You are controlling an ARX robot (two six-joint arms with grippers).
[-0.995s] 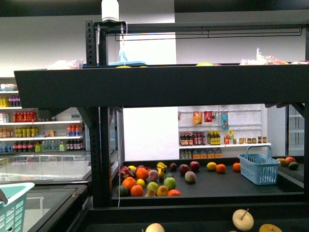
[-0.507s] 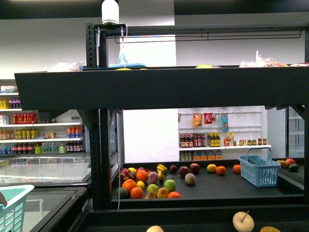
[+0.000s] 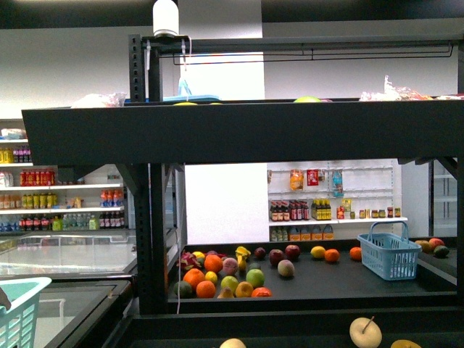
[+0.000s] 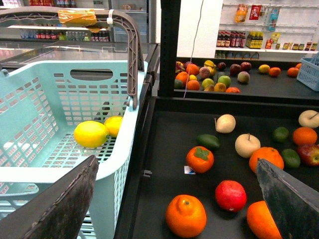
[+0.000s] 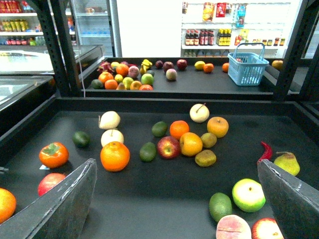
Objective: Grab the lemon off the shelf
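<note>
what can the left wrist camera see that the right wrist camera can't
Only the left wrist view shows the pale green basket with its grey handle and two lemons inside. Only the right wrist view shows the red chili, the pear and the green-and-white apple. Both show the shelf with its dark tray of oranges and other fruit, the far tray with the blue basket, and each arm's own open pincer: left pincer, right pincer.

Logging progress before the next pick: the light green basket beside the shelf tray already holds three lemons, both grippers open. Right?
Not three: the left wrist view shows two lemons in the light green basket. The rest stands; left gripper and right gripper are open.
</note>
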